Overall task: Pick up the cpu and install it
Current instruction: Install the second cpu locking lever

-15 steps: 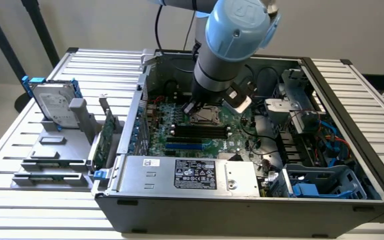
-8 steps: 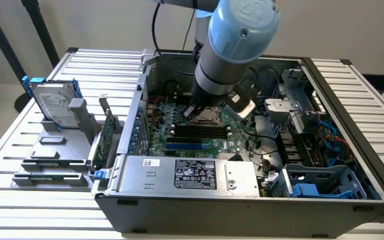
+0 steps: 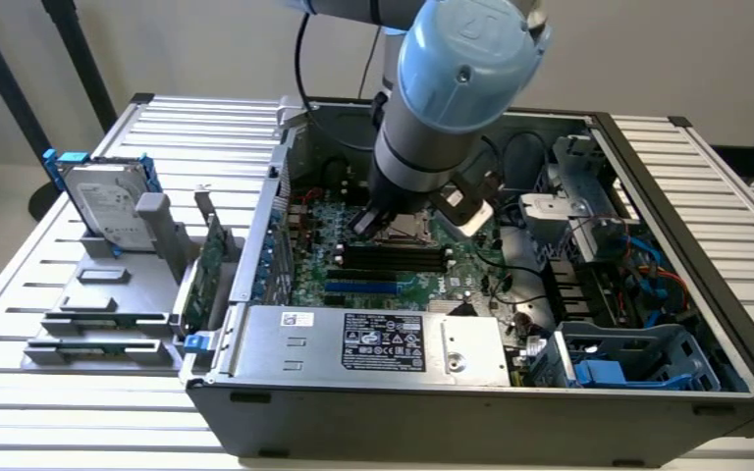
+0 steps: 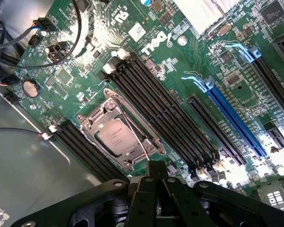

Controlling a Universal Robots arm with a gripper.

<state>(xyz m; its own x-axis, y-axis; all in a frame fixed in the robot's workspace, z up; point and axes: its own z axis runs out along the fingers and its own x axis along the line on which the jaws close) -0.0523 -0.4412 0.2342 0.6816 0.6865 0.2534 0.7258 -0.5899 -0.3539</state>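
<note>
I see the cpu (image 4: pixel 116 138) seated in the socket (image 4: pixel 120 137) at lower centre, my gripper (image 4: pixel 157 176) pressed together empty just beside it, so I'd check flush seating.

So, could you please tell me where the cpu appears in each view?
Exterior view: the cpu is in its socket on the motherboard just above the black memory slots.
Wrist view: the cpu sits in its metal-framed socket.
Shared landmark: the blue expansion slot.
</note>
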